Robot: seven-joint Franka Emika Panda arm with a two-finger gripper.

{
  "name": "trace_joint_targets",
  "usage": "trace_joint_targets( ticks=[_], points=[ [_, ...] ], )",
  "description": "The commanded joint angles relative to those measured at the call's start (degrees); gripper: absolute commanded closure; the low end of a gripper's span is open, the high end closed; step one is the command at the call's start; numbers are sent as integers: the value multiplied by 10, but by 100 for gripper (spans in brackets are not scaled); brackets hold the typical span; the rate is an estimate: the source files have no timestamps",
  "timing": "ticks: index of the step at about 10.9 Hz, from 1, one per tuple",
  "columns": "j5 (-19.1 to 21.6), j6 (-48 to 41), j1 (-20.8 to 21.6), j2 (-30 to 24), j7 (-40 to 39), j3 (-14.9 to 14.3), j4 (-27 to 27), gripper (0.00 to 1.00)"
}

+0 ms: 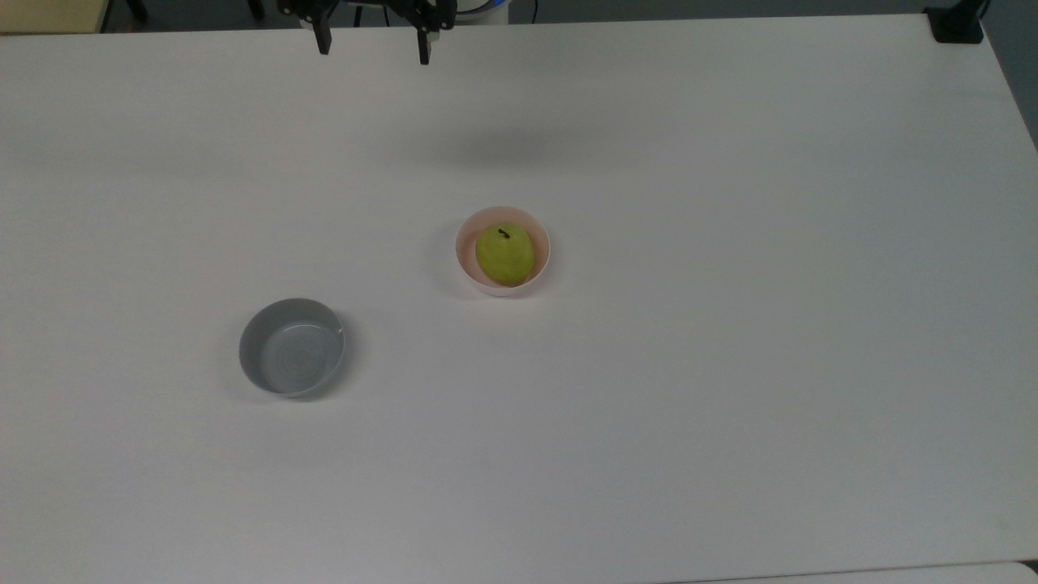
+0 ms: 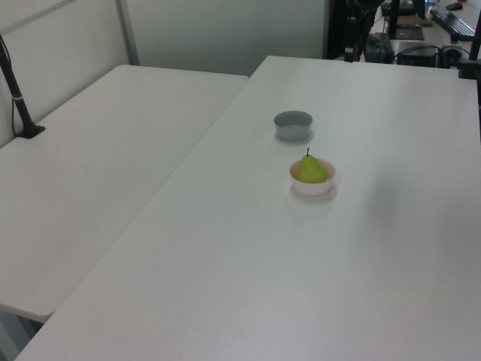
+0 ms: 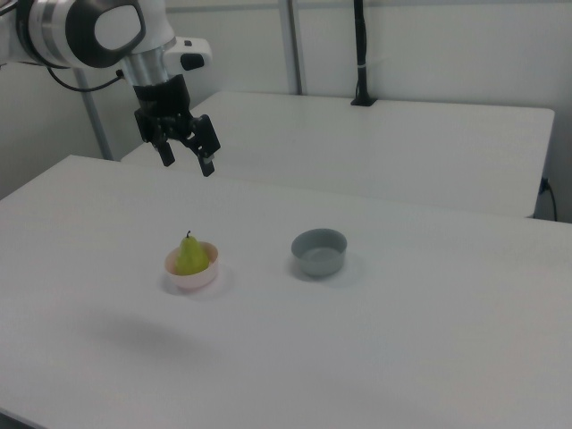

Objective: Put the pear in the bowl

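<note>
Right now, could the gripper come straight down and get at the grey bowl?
Probably yes. The gripper hangs open, high above the table, and the grey bowl sits apart from the pear in its pink bowl, with nothing over it.

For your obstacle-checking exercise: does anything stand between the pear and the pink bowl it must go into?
Nothing does. The pear already sits upright inside the pink bowl. The grey bowl stands apart on the table, and the tool hangs open, raised well clear.
</note>
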Motion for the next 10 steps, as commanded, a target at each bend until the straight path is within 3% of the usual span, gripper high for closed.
trace_joint_targets(
  ticks=[1, 2, 10],
  points=[
    [0, 9, 40, -5, -32, -38, -13, 0],
    [1, 10, 59, -1, -49, -55, -13, 0],
    [22, 20, 62, 9, -47, -57, -10, 0]
  ],
)
